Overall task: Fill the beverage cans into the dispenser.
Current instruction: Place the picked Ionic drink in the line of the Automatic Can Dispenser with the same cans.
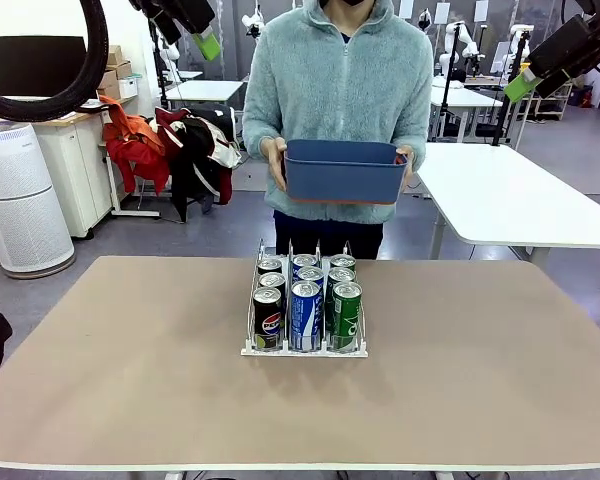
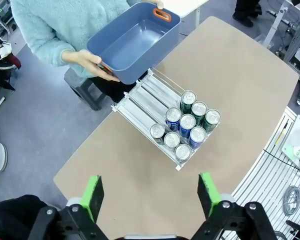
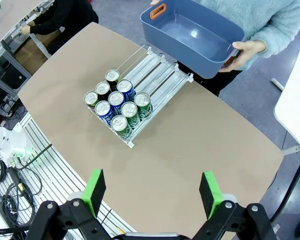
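Dispenser (image 1: 305,345) holds nine cans (image 1: 306,312), three per lane; both arms' fingers (image 2: 94,196) released.

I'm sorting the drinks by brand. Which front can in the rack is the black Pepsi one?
The front can in the rack's left lane as the robot sees it. It is black; the middle front can is blue and the right one green.

My left gripper (image 2: 150,192) is chunky black hardware with bright green pads (image 2: 94,195) on both fingers, plus little silver screws dotted around the knuckles. My right gripper (image 3: 152,192) is the exact same build. The person beyond the dispenser (image 1: 305,305) wears a fuzzy light teal fleece (image 1: 335,85) zipped up the front, with dark trousers.
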`<state>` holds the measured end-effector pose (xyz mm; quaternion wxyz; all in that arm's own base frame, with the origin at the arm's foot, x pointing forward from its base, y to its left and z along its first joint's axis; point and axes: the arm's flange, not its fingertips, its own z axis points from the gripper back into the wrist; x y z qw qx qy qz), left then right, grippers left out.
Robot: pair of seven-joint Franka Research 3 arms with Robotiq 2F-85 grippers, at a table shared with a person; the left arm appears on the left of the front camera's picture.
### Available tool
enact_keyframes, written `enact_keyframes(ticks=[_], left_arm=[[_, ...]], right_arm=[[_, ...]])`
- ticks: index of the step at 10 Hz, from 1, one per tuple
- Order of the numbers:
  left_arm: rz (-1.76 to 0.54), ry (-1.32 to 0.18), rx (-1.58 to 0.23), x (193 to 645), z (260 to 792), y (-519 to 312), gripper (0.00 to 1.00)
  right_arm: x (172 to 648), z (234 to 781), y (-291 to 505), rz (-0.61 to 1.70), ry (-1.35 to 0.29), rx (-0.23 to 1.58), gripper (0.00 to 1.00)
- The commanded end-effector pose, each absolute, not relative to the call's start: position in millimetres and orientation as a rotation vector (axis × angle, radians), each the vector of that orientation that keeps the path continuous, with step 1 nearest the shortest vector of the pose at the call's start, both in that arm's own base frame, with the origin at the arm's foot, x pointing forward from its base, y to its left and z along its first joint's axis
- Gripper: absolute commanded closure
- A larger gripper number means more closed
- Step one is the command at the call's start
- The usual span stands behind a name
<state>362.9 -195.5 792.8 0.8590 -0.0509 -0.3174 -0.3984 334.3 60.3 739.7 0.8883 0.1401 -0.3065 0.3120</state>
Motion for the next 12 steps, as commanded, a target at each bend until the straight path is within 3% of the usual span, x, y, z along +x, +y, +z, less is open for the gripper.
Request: enact_keyframes(ticks=[1, 12], left_arm=[[-0.833, -0.669, -0.107, 363.4, 792.8, -193.8, 0.0], [-0.833, -0.669, -0.107, 363.4, 792.8, -193.8, 0.0]], right_arm=[[334.2, 739.6, 61.6, 0.648, -0.636, 0.291, 0.0], [334.2, 739.6, 61.6, 0.648, -0.636, 0.291, 0.0]])
